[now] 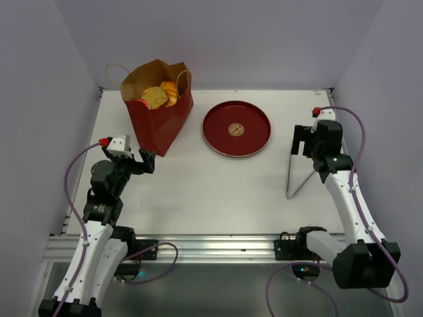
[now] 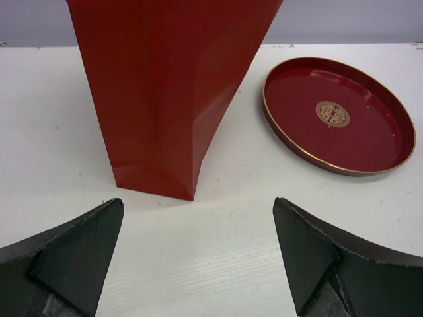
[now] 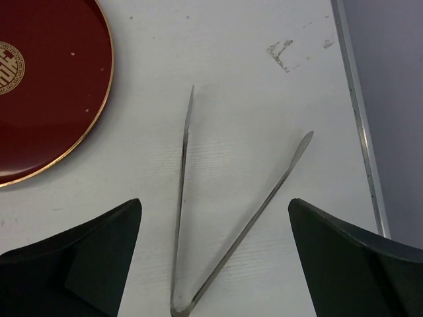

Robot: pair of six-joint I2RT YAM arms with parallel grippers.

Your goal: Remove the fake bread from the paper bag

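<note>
Left end effector point(image 2: 198, 231) wide open, empty, facing paper bag point(image 2: 165, 99) side; right end effector point(image 3: 213, 214) wide open, empty, over tongs point(image 3: 182, 198); fake bread point(image 1: 160, 96) seen only from top camera, inside upright paper bag; red plate point(image 1: 236, 129) on worktop point(image 1: 198, 191) between paper bag and tongs.

You had the paper bag point(image 1: 158, 115) standing open at the back left of the table point(image 1: 218, 191), bread point(image 1: 160, 94) showing in its mouth. Just right of it lay the red plate point(image 1: 218, 135). Your left claw point(image 1: 147, 160) sat spread near the bag's base; your right claw point(image 1: 304, 142), also spread, hung above the tongs point(image 1: 291, 173).
</note>
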